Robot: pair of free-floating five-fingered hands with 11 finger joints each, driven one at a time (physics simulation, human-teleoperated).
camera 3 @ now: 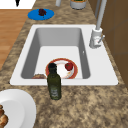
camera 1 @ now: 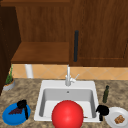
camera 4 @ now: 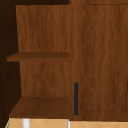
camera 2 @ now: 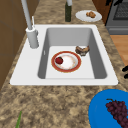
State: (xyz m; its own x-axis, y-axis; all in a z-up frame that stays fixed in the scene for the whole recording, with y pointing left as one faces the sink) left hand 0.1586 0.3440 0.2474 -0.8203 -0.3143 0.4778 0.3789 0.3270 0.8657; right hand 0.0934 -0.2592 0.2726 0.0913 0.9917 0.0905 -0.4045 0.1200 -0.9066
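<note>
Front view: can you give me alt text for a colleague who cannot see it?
A large red ball fills the foreground in front of a white sink. The left robot hand is over a blue plate of grapes, and the right robot hand is beside a white plate of food.

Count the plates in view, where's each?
3. Blue plate with grapes on the counter left of the sink, under the left hand; red-rimmed plate in the basin; white plate right, by the right hand.

Blue plate [camera 1: 10,118], purple grapes [camera 1: 15,111]; red-rimmed plate [camera 2: 55,67], possibly white centre.
</note>
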